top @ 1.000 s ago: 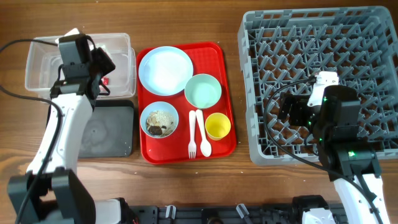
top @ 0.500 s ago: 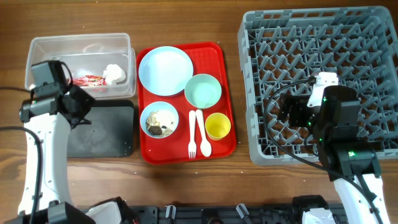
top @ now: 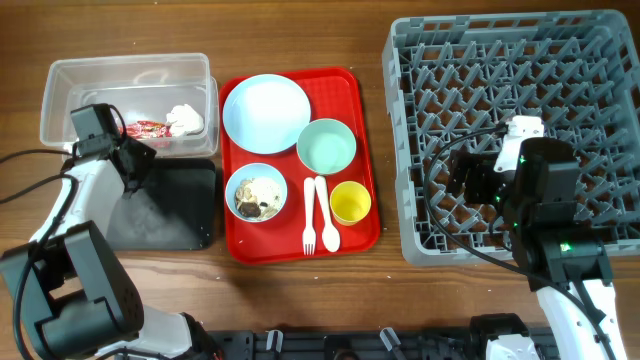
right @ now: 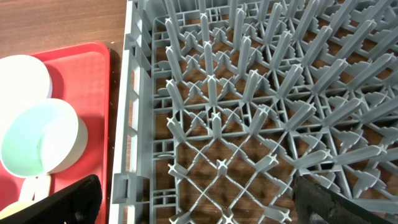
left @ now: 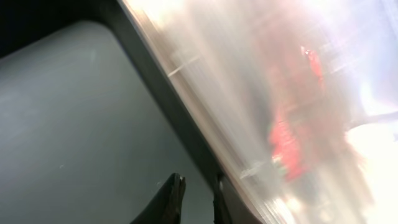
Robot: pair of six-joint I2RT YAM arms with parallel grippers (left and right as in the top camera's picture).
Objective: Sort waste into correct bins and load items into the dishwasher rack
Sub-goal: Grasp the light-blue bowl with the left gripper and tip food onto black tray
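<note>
The red snack wrapper [top: 148,128] and the white tissue [top: 185,120] lie in the clear tub [top: 60,90]. The wrapper shows blurred through the tub wall in the left wrist view [left: 286,137]. My left gripper [top: 135,165] [left: 196,200] is shut and empty, low over the black tray [top: 170,215] [left: 62,124] at its edge next to the tub. A light-blue bowl [top: 256,192] holds brown food scraps. The blue plate [top: 265,110], mint bowl [top: 326,146] [right: 37,140], yellow cup [top: 350,202], fork [top: 309,215] and spoon [top: 326,213] sit on the red tray. My right gripper [top: 455,175] [right: 196,199] hangs open and empty over the grey rack [top: 520,60] [right: 249,93].
The red serving tray [top: 365,120] [right: 93,56] lies between the bins and the rack, close to the rack's left wall. Bare wooden table shows along the front edge and at the far left.
My left arm has drawn back from over the clear tub to the black tray's edge, uncovering the wrapper and tissue in the tub. The right arm has not moved.
</note>
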